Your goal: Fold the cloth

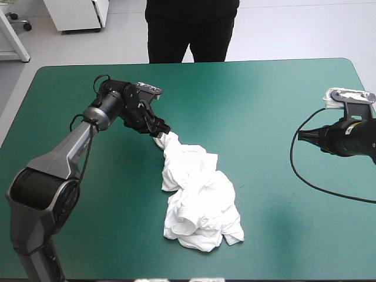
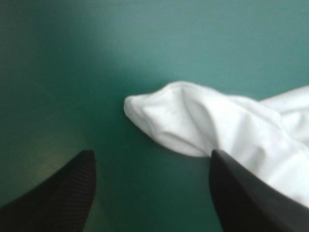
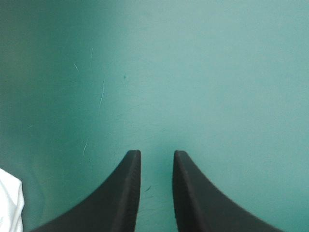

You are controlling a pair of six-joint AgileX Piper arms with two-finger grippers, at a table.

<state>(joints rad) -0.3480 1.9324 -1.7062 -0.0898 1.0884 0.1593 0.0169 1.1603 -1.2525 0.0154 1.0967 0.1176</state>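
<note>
A crumpled white T-shirt [image 1: 200,200] lies heaped mid-table on the teal-green cover [image 1: 264,100], one twisted end reaching the left gripper [image 2: 152,155]. Its black fingers stand spread wide about that end, one overlapping the cloth. The right gripper [image 3: 157,153] sits well apart near the table's right edge, fingers narrowly parted over bare cover.

T-shirt [image 1: 200,200]: soft, creased matt cloth; teal-green cover [image 3: 217,72]: smooth, finely scratched; left gripper [image 2: 152,152] fingers [image 2: 58,193]: matt, fine woven texture.
</note>
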